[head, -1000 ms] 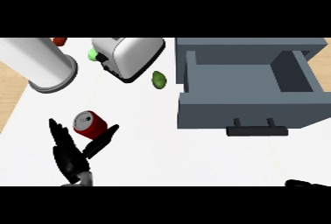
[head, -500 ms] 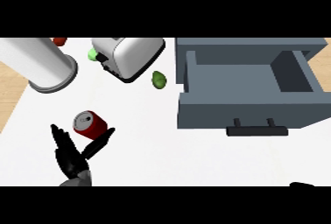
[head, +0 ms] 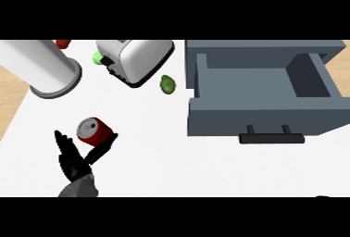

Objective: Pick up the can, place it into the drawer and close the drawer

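A red can [head: 94,130] with a grey top stands upright on the white counter at the lower left. My left hand [head: 75,163] is just below it, open, with straight fingers to the can's left and the thumb [head: 103,147] reaching up against its lower right side. The grey drawer [head: 259,118] stands pulled open at the right, its inside bare and its dark handle [head: 271,137] facing me. Only a dark sliver of my right hand [head: 321,196] shows at the lower edge.
A silver toaster [head: 134,58] and a large white cylinder [head: 42,69] stand at the back left. A green fruit [head: 167,84] lies between the toaster and the drawer. A second green object [head: 97,58] and a red object [head: 63,43] sit behind them.
My left thumb has edged closer to the can; the can itself has not moved. My right hand has sunk almost out of the lower edge.
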You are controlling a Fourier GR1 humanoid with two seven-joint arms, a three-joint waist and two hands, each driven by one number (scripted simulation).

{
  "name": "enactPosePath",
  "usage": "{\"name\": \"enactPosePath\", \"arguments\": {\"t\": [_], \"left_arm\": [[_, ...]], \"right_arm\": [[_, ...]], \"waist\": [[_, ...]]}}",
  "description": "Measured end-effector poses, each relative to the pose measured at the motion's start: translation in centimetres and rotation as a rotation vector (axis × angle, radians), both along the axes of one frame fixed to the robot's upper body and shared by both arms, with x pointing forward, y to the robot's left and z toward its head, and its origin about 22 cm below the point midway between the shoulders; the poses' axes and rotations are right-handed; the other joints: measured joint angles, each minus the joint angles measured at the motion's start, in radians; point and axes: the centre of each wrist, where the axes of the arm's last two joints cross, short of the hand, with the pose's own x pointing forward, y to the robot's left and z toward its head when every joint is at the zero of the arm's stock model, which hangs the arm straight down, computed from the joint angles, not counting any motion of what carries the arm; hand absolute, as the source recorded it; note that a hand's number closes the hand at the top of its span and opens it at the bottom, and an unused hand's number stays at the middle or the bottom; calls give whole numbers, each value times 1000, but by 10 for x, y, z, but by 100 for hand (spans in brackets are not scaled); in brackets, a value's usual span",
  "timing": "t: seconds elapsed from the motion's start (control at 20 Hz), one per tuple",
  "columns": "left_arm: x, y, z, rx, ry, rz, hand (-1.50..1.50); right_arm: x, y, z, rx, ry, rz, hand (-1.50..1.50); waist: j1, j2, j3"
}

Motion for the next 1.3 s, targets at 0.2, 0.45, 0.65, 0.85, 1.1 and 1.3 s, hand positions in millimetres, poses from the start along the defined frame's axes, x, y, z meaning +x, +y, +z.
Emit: {"name": "enactPosePath", "arguments": {"t": [0.2,0.45,0.65,0.85,1.1,1.3], "left_arm": [[8,5,-6,7,-10,-23,-150],[19,7,-7,-3,-27,-97,-150],[31,7,-4,-18,-47,-146,150],[39,6,-4,-39,-85,-192,150],[53,13,4,-39,-126,-241,150],[66,-7,9,-45,-137,-453,150]], "right_arm": [[4,-2,0,-5,-2,2,-150],[8,2,7,-13,-7,-3,-150],[6,5,4,-8,-11,-4,-150],[1,7,13,-12,-17,-3,-150],[3,4,8,-17,-32,-13,-150],[6,5,11,-28,-37,-12,-150]], "waist": [[0,0,0],[-2,1,0],[-3,0,0],[-4,1,0],[-6,2,0],[-12,4,-1]]}}
